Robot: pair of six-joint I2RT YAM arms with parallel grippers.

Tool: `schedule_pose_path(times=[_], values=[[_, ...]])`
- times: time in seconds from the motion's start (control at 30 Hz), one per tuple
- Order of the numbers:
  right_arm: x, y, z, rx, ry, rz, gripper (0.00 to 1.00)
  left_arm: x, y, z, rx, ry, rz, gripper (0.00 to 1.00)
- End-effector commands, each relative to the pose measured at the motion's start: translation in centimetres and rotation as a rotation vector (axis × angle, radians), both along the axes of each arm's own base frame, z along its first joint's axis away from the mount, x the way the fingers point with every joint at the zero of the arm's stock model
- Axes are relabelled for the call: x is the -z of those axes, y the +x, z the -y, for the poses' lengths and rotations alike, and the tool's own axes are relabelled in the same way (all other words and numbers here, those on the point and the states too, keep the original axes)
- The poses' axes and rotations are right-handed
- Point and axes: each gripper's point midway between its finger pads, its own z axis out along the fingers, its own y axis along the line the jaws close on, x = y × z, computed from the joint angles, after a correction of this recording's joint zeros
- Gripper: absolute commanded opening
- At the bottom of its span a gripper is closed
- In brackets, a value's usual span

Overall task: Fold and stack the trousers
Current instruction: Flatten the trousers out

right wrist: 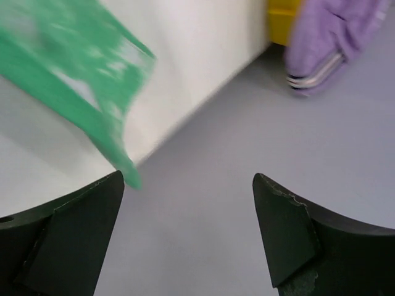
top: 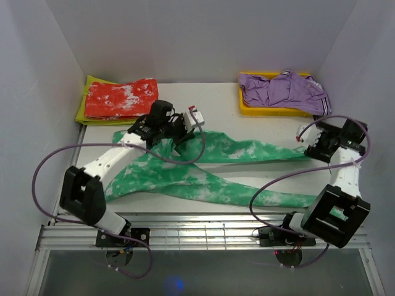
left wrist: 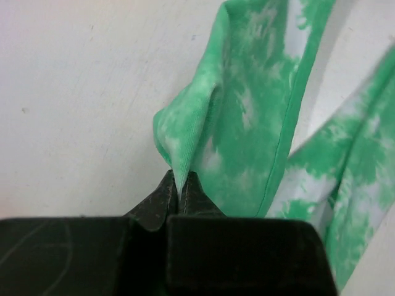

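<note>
Zero folds done, as far as I can judge. The trousers [top: 203, 176] lie spread over the white table [top: 259, 123], wider part toward the left. Two long legs run out to the right and splay apart, the near one ending by the front-right corner. Nothing green is stacked yet. A red-and-white folded garment [top: 120, 98] sits back left on a yellow-green cloth [top: 86, 112], prob. the stack spot. A purple garment [top: 284, 92] is heaped in a yellow tray [top: 247, 108] back right. Left to do: line up the legs, fold, carry over, i.e. nearly everything.

The left gripper [left wrist: 178, 185] has its fingers pressed together on a pinch of the trousers at the far leg's back edge. The cloth hangs down from the raised tips. The right gripper [right wrist: 188, 182] has its fingers wide apart w/ nothing btwn them, out by the far leg's end at the table's right edge. The green tip shows just beside one finger, but it's too blurred to tell if they touch.

Materials: thin, soft knit w/ a fine rib visible in the left wrist view, bright green w/ white blotches and a sewn seam along one edge. It's limp and creases and drapes easily. The tabletop is smooth and matte. The tray looks like hard plastic.
</note>
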Motion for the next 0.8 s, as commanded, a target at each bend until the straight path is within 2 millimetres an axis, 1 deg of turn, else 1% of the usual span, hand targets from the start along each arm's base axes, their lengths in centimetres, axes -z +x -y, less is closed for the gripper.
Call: schedule_pose_path(times=[0.0, 0.03, 0.07, 0.1, 0.13, 0.17, 0.2, 0.23, 0.27, 0.3, 0.33, 0.37, 0.4, 0.43, 0.47, 0.53, 0.57, 0.6, 0.67, 0.7, 0.77], values=[[-5.6, 0.8, 0.2, 0.053, 0.165, -0.028, 0.9, 1.5, -6.6, -0.7, 0.223, 0.104, 0.218, 0.0], [-5.9, 0.8, -0.2, 0.043, 0.2, -0.05, 0.9, 2.4, -8.4, -0.3, 0.274, 0.135, 0.262, 0.0], [-6.1, 0.7, -0.5, 0.04, 0.223, -0.073, 0.9, 3.4, -8.9, -1.1, 0.27, 0.19, 0.31, 0.0], [-5.7, -0.1, -1.1, 0.036, 0.262, -0.143, 0.9, 4.8, -10.6, -2.0, 0.314, 0.222, 0.368, 0.0], [-5.5, -0.2, -1.6, 0.005, 0.276, -0.166, 0.9, 5.6, -12.0, -1.8, 0.356, 0.241, 0.397, 0.0], [-5.2, -0.5, -2.2, -0.014, 0.289, -0.193, 0.9, 6.3, -12.2, -2.3, 0.351, 0.279, 0.436, 0.0], [-4.4, -1.4, -2.9, -0.03, 0.31, -0.25, 0.91, 7.1, -12.9, -2.7, 0.365, 0.304, 0.45, 0.0], [-3.5, -2.0, -3.0, -0.038, 0.297, -0.285, 0.91, 8.9, -14.0, -3.6, 0.396, 0.347, 0.457, 0.0], [-2.9, -2.3, -3.3, -0.059, 0.276, -0.307, 0.91, 9.7, -14.7, -3.7, 0.422, 0.371, 0.471, 0.0], [-2.6, -2.4, -3.4, -0.063, 0.264, -0.31, 0.92, 10.0, -14.5, -4.0, 0.409, 0.392, 0.502, 0.0], [-1.7, -2.5, -3.4, -0.06, 0.258, -0.312, 0.92, 10.3, -14.6, -4.2, 0.41, 0.397, 0.517, 0.0], [-1.3, -2.6, -3.8, -0.08, 0.251, -0.323, 0.92, 11.2, -14.8, -4.7, 0.423, 0.418, 0.517, 0.0], [-1.1, -1.9, -3.7, -0.088, 0.223, -0.304, 0.93, 11.3, -14.8, -4.7, 0.423, 0.426, 0.521, 0.0], [-0.4, -2.3, -4.2, -0.082, 0.233, -0.33, 0.93, 11.4, -14.8, -4.7, 0.424, 0.428, 0.52, 0.0], [0.5, -1.6, -4.7, -0.081, 0.227, -0.317, 0.93, 11.5, -14.6, -4.6, 0.42, 0.429, 0.513, 0.0], [1.4, -0.5, -5.1, -0.074, 0.238, -0.318, 0.94, 11.6, -14.7, -4.5, 0.425, 0.433, 0.505, 0.0], [1.1, 0.5, -5.7, -0.091, 0.239, -0.31, 0.94, 11.6, -14.6, -4.3, 0.428, 0.433, 0.504, 0.0], [2.1, 0.9, -6.0, -0.072, 0.272, -0.349, 0.96, 11.5, -14.5, -4.3, 0.429, 0.434, 0.505, 0.0], [2.4, 1.9, -7.0, -0.076, 0.314, -0.382, 0.97, 11.5, -14.5, -4.2, 0.429, 0.432, 0.506, 0.0], [2.5, 3.2, -7.1, -0.066, 0.335, -0.395, 0.98, 11.5, -14.4, -4.1, 0.425, 0.43, 0.502, 0.0], [2.8, 4.3, -7.5, -0.071, 0.346, -0.411, 0.98, 11.5, -14.5, -4.0, 0.423, 0.424, 0.495, 0.0]])
